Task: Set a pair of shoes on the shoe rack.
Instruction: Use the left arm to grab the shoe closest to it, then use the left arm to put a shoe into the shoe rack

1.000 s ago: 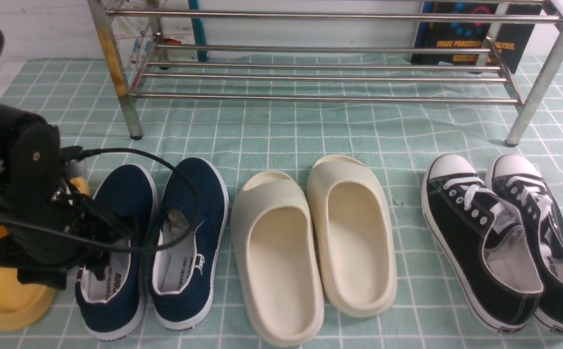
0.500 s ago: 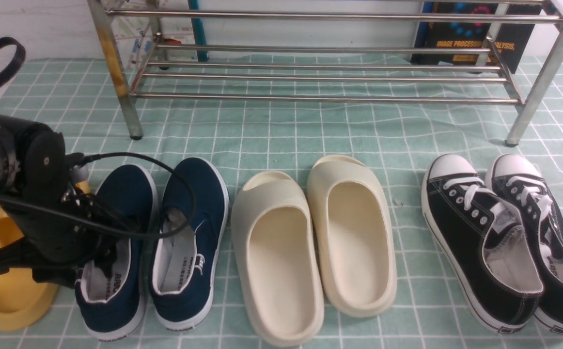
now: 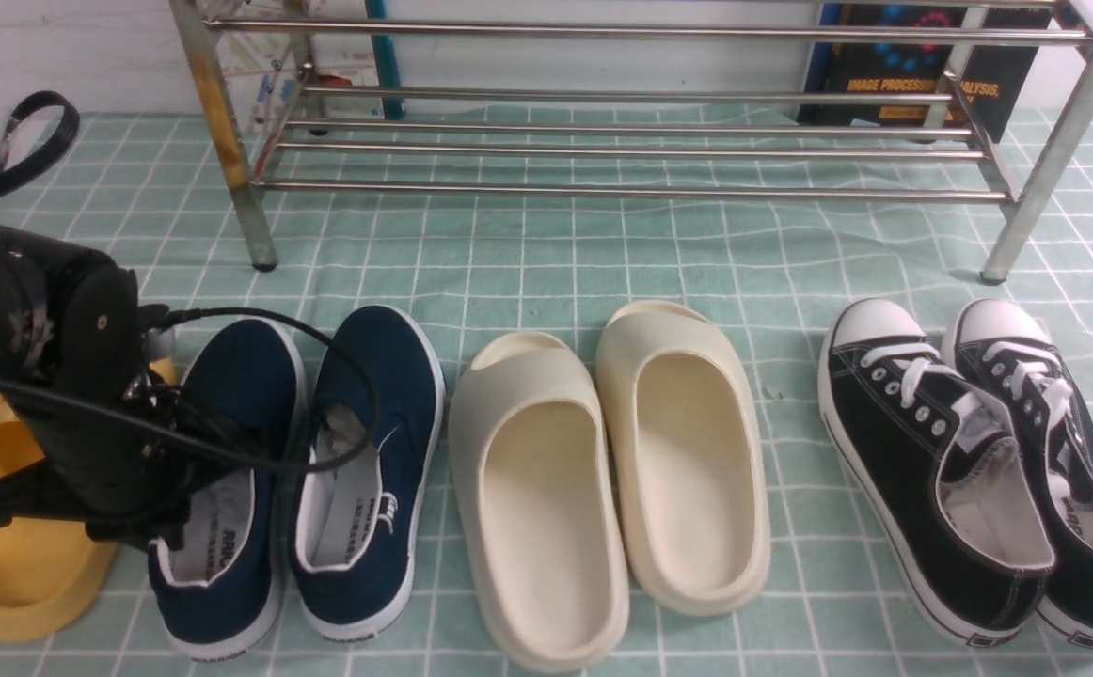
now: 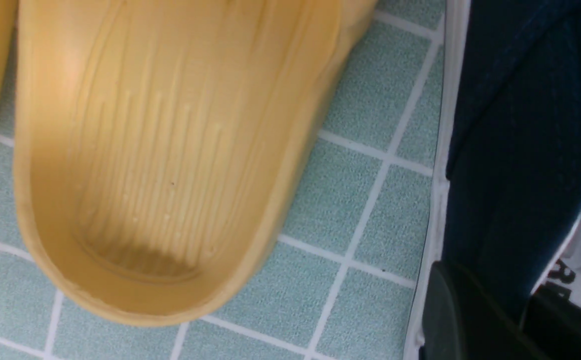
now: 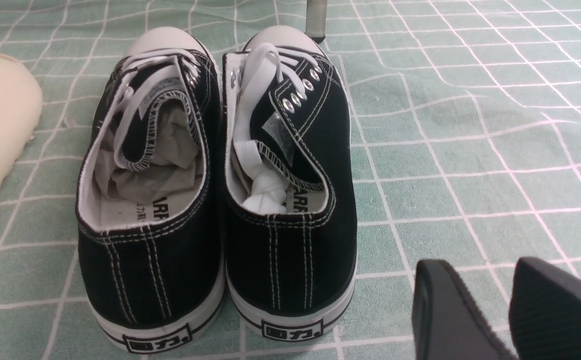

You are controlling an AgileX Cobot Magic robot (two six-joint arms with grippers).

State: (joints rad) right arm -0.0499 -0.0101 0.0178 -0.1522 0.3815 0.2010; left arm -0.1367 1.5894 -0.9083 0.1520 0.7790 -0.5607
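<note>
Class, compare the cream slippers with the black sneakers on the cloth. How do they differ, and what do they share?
The cream slippers are one plain colour; the black sneakers have white toe caps and soles. The slippers are backless and laceless; the sneakers are closed, with white laces. The slippers are empty; the sneakers hold paper stuffing. Both pairs stand side by side on the checked cloth, toes toward the shoe rack.

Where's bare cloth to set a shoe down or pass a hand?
Free: the wide strip between the rack and the shoes' toes; a narrow gap between cream slippers and sneakers. Crowded: navy shoes and yellow slippers, by the left arm.
</note>
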